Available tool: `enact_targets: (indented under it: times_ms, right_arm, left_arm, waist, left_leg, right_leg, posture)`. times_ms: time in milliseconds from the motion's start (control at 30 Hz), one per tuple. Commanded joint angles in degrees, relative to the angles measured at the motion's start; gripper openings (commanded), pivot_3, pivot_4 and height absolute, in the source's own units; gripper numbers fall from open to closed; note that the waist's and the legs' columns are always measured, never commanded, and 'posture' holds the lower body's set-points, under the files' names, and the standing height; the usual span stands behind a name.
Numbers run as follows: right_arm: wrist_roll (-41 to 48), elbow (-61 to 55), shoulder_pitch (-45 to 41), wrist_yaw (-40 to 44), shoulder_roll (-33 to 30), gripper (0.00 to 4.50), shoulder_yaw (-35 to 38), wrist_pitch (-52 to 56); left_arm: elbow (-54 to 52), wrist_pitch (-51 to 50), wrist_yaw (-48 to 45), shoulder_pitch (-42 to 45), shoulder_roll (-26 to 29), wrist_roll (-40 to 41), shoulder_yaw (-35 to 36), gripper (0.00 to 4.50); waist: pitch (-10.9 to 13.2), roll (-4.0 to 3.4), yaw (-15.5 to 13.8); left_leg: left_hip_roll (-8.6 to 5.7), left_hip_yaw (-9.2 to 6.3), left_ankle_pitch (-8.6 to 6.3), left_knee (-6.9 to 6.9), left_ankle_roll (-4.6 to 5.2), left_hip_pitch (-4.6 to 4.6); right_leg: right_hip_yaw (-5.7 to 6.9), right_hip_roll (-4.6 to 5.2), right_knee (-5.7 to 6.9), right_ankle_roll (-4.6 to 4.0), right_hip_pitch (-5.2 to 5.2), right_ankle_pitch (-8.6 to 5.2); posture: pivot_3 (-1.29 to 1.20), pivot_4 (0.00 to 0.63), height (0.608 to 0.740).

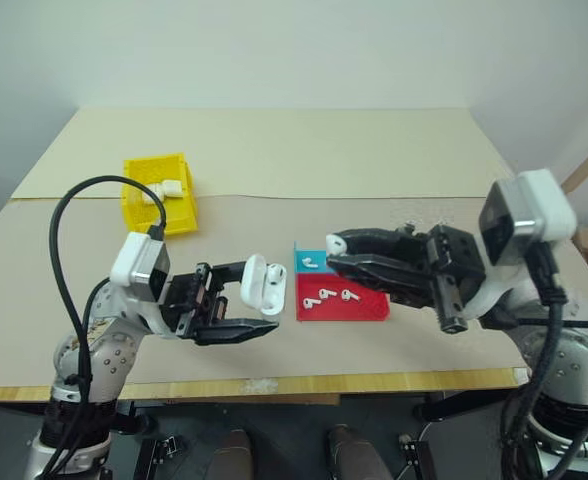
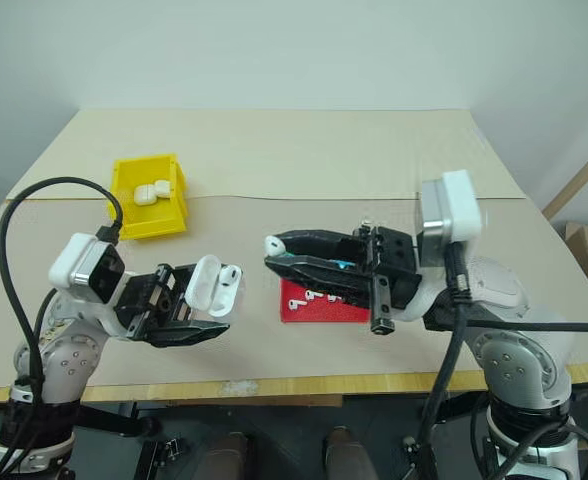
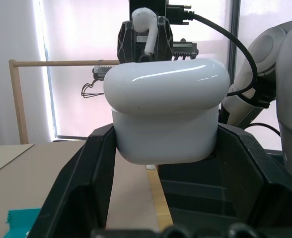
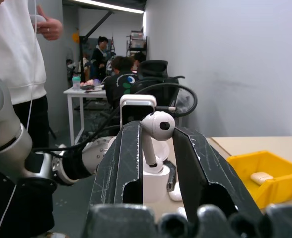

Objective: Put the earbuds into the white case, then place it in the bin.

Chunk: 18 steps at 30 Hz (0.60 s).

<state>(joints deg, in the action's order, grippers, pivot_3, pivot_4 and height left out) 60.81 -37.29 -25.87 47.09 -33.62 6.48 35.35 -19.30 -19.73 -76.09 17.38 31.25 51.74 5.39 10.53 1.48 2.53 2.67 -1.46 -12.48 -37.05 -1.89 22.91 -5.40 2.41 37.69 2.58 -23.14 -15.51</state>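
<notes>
Two grippers meet over the table's front edge. Our left gripper [image 1: 259, 305] clamps the white case [image 1: 263, 285], its lid open; our right gripper [image 2: 274, 253] pinches one earbud [image 4: 156, 134] just beside it. Four more earbuds [image 1: 324, 294] lie on the trays. Two other cases sit in the yellow bin [image 1: 134, 205]. Both forearms reach inward, roughly level.

Glossy white plastic case [image 3: 166, 116]
</notes>
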Motion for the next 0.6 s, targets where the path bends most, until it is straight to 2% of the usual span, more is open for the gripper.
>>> enact_targets:
  times_ms: [33,333,600]
  right_arm:
    - [-1.32,-1.18,-0.67,-0.53,-1.24,1.05,-0.83,-0.14]
    - [-2.75,0.43,-3.9,-0.67,-1.25,1.05,-3.78,-0.03]
    - [-0.6,1.26,-5.2,0.22,-1.29,1.05,-4.63,1.87]
  left_arm:
    - [-0.24,-0.27,-0.12,1.34,0.12,0.28,-0.13,2.77]
    - [0.85,0.26,0.36,2.25,-0.11,-1.69,-1.31,2.77]
    - [3.68,1.03,-0.22,4.1,-1.07,-3.65,-2.58,2.77]
  waist:
    - [0.0,0.0,0.04]
    - [0.0,0.0,-0.01]
    - [0.0,0.01,-0.02]
  left_leg:
    - [0.0,0.0,0.0,0.0,0.0,0.0]
    - [0.0,0.0,0.0,0.0,0.0,0.0]
    - [0.0,-0.02,0.0,0.0,0.0,0.02]
  right_leg:
    - [0.0,0.0,-0.01,0.0,0.0,0.0]
    - [0.0,0.0,-0.01,0.0,0.0,0.0]
    - [0.02,0.0,-0.03,0.0,-0.01,0.0]
  posture:
    - [0.0,0.15,0.74]
    - [0.0,0.15,0.74]
    - [0.0,0.15,0.74]
